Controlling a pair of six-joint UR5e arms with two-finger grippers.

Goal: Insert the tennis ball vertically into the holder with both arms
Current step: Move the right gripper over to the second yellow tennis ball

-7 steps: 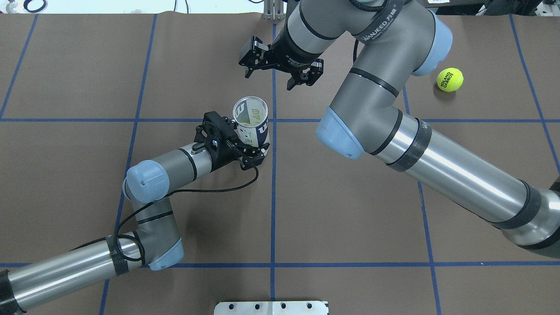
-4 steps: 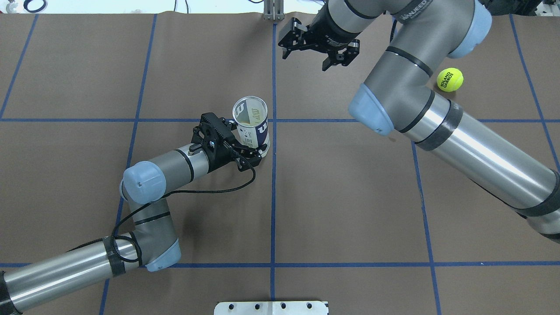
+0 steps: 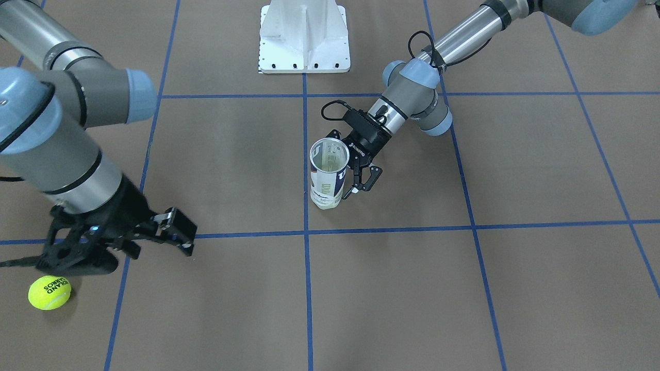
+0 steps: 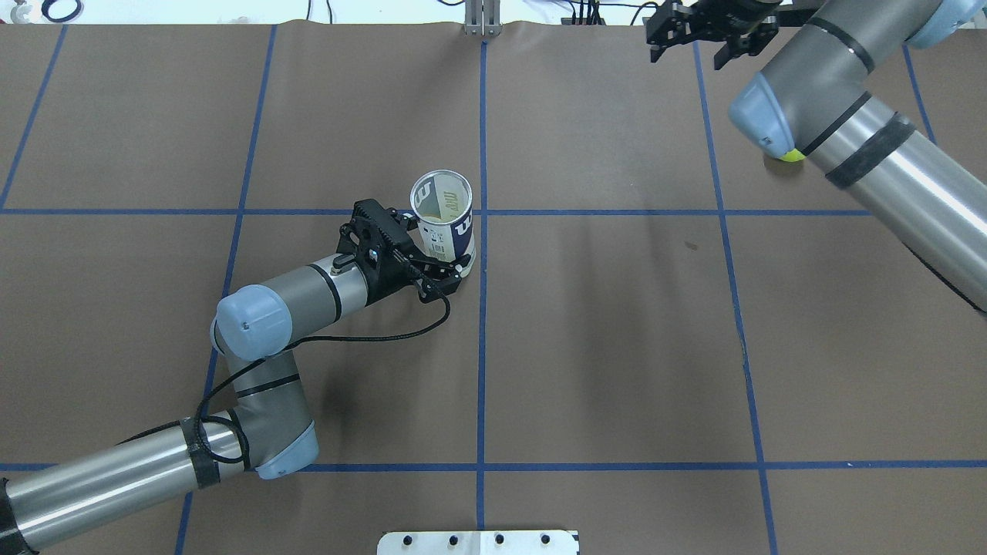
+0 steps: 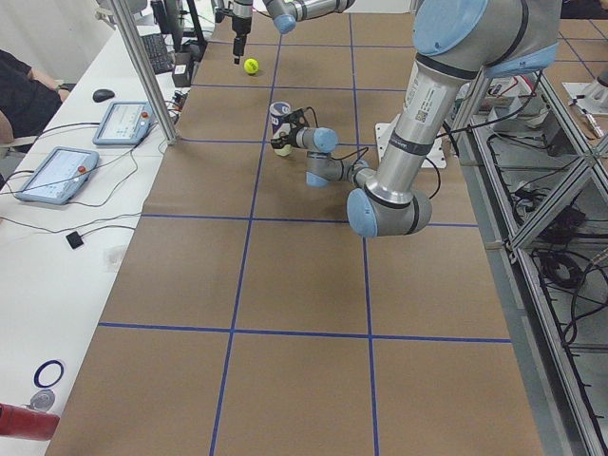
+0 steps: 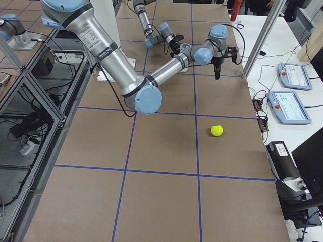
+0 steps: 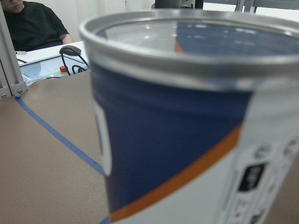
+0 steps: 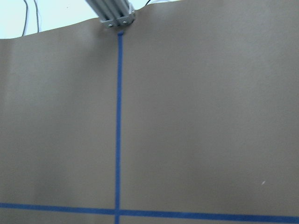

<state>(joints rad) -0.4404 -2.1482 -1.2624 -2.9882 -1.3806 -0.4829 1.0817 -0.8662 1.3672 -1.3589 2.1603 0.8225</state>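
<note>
I see the right gripper (image 4: 686, 55) spread open and empty, well away from the holder (image 4: 445, 220). The left gripper (image 4: 451, 276) is open beside the upright holder low down. The ball (image 3: 49, 292) lies far off, beside the right gripper.

Opposed high views, common holder (image 4: 447, 231)

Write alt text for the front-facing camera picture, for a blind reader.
An open-topped tennis-ball can stands upright mid-table, the robot's left gripper at its lower side. At the picture's lower left, the right gripper hangs open near a yellow tennis ball lying on the brown, blue-gridded table.
</note>
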